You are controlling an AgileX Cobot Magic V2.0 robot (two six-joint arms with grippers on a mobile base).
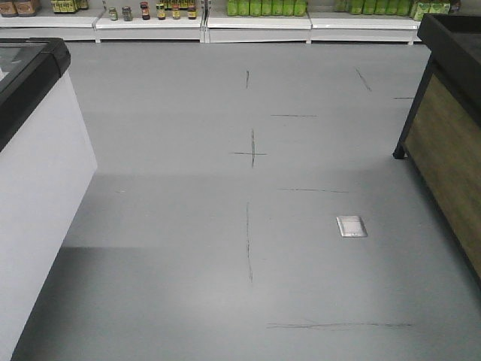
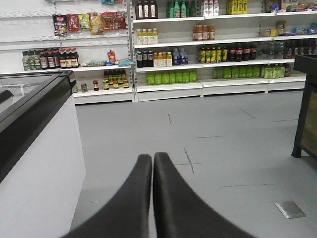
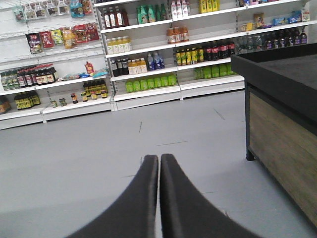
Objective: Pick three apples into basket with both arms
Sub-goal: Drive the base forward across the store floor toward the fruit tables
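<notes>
The apples and the basket are out of view in every frame. My left gripper (image 2: pixel 152 157) is shut with nothing between its black fingers, held level over grey shop floor and pointing toward the shelves. My right gripper (image 3: pixel 159 158) is likewise shut and empty, its fingers pressed together over the floor. Neither arm shows in the front-facing view.
A white chest freezer (image 1: pixel 37 173) with a black rim stands at the left. A black-topped wooden display stand (image 1: pixel 451 143) is at the right. Stocked shelves (image 2: pixel 198 49) line the far wall. A metal floor plate (image 1: pixel 351 226) lies on the taped grey floor.
</notes>
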